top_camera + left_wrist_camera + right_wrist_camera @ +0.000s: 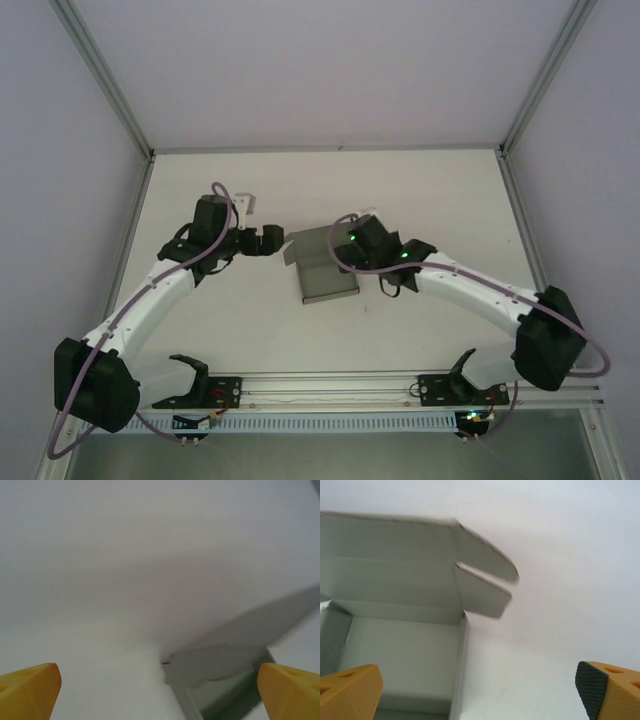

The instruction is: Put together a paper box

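While the top view places the paper box (326, 275) in the middle of the table (440, 200), with the left gripper (272, 240) just beside its far left corner, the right wrist view looks into its open inside and raised lid flaps. The right gripper (480, 695) and the left gripper both have their fingers wide apart and hold nothing.

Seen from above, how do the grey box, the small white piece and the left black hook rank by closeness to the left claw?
1. paper box, just right of the left claw.
2. small white piece, behind the claw.
3. left black hook, at the near rail.
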Controlling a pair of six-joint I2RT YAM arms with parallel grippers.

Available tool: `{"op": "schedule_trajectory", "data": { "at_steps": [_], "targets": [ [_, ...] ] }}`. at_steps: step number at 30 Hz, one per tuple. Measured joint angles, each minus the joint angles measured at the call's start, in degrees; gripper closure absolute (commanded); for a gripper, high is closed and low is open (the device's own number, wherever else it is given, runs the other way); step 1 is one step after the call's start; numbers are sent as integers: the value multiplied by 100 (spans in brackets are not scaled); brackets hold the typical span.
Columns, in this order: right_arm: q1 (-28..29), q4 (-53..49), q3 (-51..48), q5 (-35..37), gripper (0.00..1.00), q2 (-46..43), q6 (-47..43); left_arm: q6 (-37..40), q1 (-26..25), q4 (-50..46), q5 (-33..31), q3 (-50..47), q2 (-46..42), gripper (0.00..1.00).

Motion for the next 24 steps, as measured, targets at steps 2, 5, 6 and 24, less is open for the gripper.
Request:
{"op": "schedule_trajectory", "data": {
  "at_steps": [2,5,6,24],
  "targets": [
    [-374,205,2,-616,0,-142,-964,391,-155,-63,302,155,138,0],
    [-887,267,157,-1471,1,-48,-2175,870,-501,-258,376,431,544,2],
    [-1019,170,330,-1683,3,116,-2516,977,-601,-348,326,525,728,7],
    [-1320,-975,1613,-2485,68,2011,-4339,1602,-1025,-1154,-684,1248,2044,80]
  ]
}}
